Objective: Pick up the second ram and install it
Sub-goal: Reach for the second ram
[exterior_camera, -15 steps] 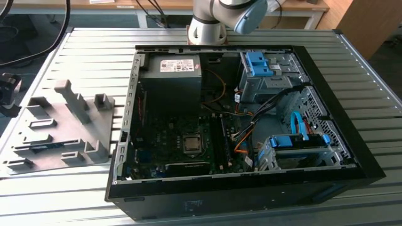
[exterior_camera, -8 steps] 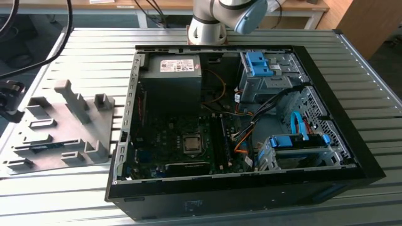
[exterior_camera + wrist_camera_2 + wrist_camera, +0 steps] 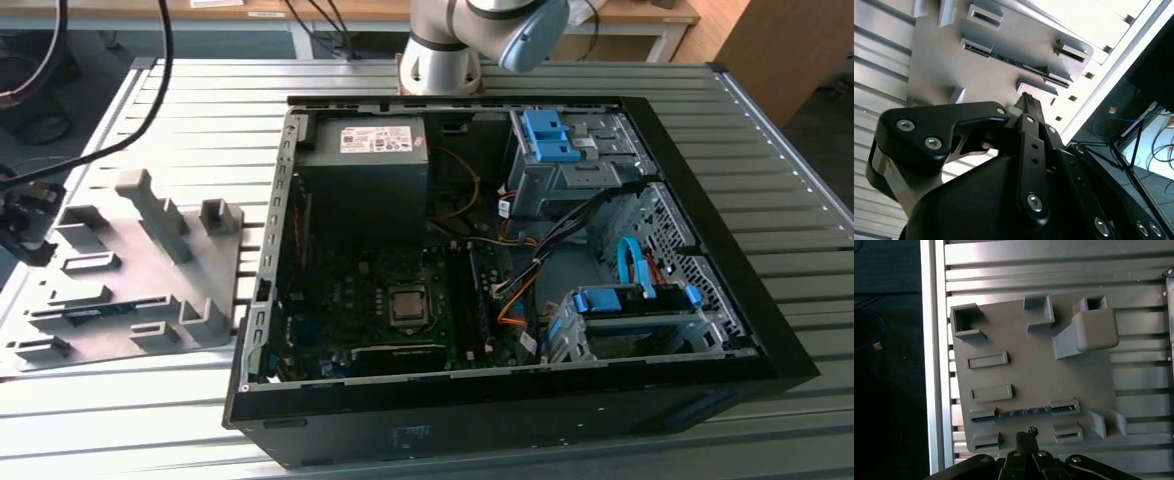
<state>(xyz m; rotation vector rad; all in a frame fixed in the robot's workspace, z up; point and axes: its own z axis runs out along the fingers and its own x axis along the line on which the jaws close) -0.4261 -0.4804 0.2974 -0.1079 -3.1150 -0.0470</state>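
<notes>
The second ram (image 3: pixel 1024 411) is a thin blue-green stick standing on edge in a slot of the grey slotted tray (image 3: pixel 1054 375). In the second wrist view the ram (image 3: pixel 1010 60) runs between two raised holders, and in the exterior view the ram (image 3: pixel 102 313) sits low in the tray (image 3: pixel 134 270) at that view's left. My gripper (image 3: pixel 1027 433) hovers over the tray beside the stick, its fingertips (image 3: pixel 1027 98) pressed together with nothing between them. In the exterior view my gripper (image 3: pixel 27 225) is a dark shape above the tray's outer edge.
An open computer case (image 3: pixel 507 260) lies on the slatted metal table (image 3: pixel 200 100) at the exterior view's right of the tray, with its motherboard (image 3: pixel 387 300), power supply (image 3: pixel 360 160) and blue drive brackets (image 3: pixel 550 135) exposed. The arm's base (image 3: pixel 441 55) stands behind the case. Tall tray posts (image 3: pixel 1094 330) rise nearby.
</notes>
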